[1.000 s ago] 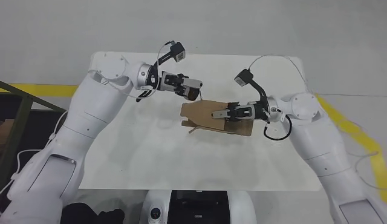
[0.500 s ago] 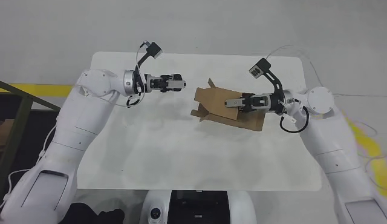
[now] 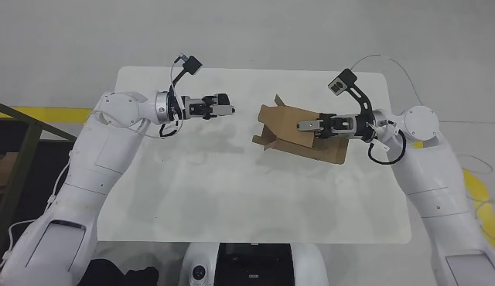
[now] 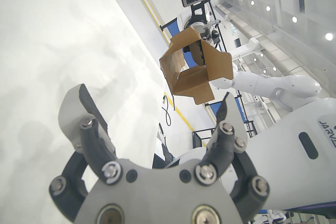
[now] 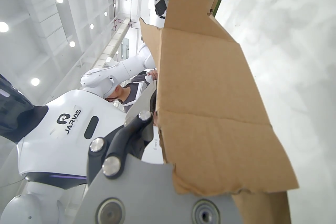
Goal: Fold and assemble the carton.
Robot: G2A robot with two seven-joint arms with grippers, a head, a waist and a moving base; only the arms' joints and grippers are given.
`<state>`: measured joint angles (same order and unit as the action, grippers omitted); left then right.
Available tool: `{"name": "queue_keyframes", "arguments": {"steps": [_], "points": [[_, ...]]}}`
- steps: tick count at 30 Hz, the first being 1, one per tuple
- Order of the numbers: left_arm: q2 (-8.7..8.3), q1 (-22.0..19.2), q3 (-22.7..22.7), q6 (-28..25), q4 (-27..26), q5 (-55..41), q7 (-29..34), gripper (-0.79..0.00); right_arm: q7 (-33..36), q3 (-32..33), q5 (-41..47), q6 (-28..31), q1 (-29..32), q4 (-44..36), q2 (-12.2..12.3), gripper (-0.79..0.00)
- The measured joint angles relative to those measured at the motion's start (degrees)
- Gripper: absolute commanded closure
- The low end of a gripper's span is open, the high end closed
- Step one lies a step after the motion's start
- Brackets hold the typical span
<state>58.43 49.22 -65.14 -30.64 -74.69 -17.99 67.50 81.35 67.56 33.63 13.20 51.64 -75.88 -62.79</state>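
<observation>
Within the right pincer [image 3: 304, 124] hangs the open carton [image 3: 288, 137]

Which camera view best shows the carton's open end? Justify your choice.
The left wrist view: it looks straight into the carton, showing its hollow inside, walls and end flaps. The top view shows its upper panel, held by the right gripper. The right wrist view shows one outer panel close up.
</observation>
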Motion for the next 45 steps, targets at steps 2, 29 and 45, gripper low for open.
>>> {"name": "queue_keyframes", "arguments": {"steps": [2, 29, 45], "points": [[0.0, 0.0, 0.0, 0.0, 0.0, 0.0, 0.0, -0.785, 0.0, 0.0, 0.0, 0.0, 0.0, 0.0, 0.0, 0.0], [-1.96, -7.0, 3.8, -27.4, 6.1, 13.4, -21.3, -0.785, 0.0, 0.0, 0.0, 0.0, 0.0, 0.0, 0.0, 0.0], [-3.49, -5.4, 7.3, -27.4, 0.4, 53.5, -50.1, -0.785, 0.0, 0.0, 0.0, 0.0, 0.0, 0.0, 0.0, 0.0]]}}
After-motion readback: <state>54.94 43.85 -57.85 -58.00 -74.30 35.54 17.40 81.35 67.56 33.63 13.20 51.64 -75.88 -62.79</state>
